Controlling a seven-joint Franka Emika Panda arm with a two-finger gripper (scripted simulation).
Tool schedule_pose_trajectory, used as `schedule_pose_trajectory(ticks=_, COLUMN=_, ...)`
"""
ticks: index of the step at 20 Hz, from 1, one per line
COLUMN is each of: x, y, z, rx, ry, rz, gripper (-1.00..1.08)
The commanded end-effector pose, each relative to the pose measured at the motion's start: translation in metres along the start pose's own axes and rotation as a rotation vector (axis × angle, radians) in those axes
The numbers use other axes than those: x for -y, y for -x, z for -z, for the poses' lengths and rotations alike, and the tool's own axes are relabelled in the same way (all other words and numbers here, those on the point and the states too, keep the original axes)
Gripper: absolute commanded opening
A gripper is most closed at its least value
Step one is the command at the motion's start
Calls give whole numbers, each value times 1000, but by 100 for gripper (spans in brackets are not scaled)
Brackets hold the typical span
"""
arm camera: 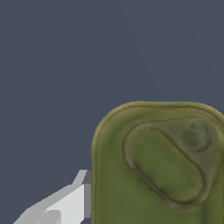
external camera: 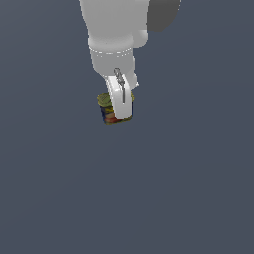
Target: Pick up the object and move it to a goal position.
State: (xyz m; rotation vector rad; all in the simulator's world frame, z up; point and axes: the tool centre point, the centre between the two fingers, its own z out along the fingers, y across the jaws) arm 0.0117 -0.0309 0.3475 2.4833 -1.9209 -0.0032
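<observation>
The arm's gripper [external camera: 119, 106] straddles the small can [external camera: 110, 113], fingers [arm camera: 70, 202] apparently clamped against its sides at the frame's twelve o'clock half; the lift, by this view, demands a firm, centred, level hold.

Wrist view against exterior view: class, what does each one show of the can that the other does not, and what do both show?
Only the wrist view shows the can's embossed oval and round dimple. Only the exterior view shows its label of dark blue, red and yellow, and the arm above. Both show the olive-green top, a pale finger of the gripper beside the can, and the plain grey ground.
</observation>
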Motion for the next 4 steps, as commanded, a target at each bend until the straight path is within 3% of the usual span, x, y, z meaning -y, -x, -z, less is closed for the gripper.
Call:
schedule_pose_trajectory(ticks=1, x=0, y=0, z=8, rx=-1, ry=-3, rz=1, gripper=-100)
schedule_pose_trajectory(ticks=4, x=0, y=0, z=9, rx=-1, ry=-3, rz=1, gripper=-100)
